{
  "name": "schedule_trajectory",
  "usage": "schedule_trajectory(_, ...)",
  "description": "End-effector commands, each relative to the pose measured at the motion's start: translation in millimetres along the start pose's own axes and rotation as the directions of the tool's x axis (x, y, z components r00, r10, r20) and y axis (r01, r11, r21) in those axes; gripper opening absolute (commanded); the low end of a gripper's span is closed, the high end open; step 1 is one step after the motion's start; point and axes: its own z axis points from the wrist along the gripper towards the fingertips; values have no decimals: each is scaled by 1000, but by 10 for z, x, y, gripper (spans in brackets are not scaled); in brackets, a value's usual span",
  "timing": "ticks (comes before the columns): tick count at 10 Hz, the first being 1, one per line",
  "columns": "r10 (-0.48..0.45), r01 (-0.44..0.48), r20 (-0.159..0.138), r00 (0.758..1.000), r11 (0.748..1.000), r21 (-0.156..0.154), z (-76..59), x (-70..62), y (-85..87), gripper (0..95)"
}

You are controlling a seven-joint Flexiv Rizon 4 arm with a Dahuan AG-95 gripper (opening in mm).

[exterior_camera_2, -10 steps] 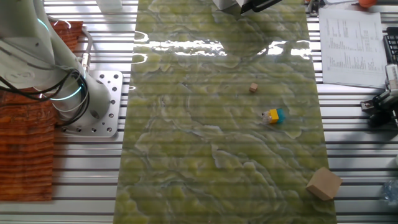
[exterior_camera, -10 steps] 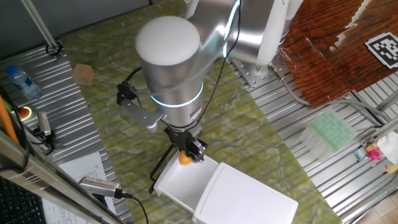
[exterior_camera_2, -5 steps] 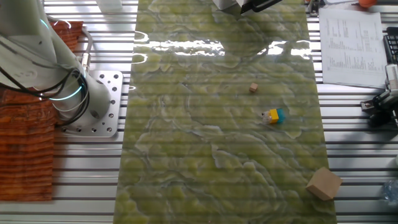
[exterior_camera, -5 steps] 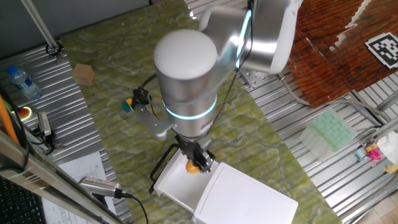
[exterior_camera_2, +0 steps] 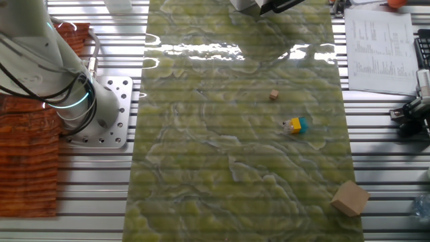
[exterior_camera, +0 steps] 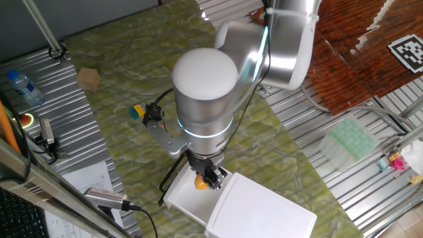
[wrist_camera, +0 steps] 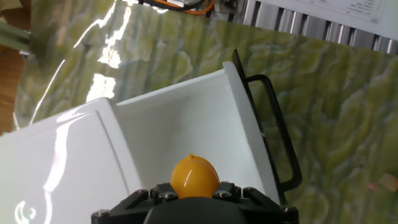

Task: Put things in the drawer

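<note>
Over open drawer (wrist_camera: pixel 186 124), gripper (exterior_camera: pixel 206 180) clenched on lemon toy (wrist_camera: pixel 194 177), held btwn fingers

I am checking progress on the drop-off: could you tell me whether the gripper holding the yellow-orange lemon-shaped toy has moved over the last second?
Yes. The gripper with the yellow-orange lemon-shaped toy has shifted from the open white drawer's front edge inward, toward the white cabinet.
</note>
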Motion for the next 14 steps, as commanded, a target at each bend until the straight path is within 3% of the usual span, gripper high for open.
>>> schedule_trajectory(1,2,-2,9,1000,1000,-1,66,-31,2,0)
schedule_trajectory(12,16,-17,27,999,1000,4,196,-130,52,0)
schedule_trajectory(13,20,-20,29,999,1000,4,195,-139,60,190)
schedule_trajectory(14,21,-21,30,999,1000,4,193,-142,63,190)
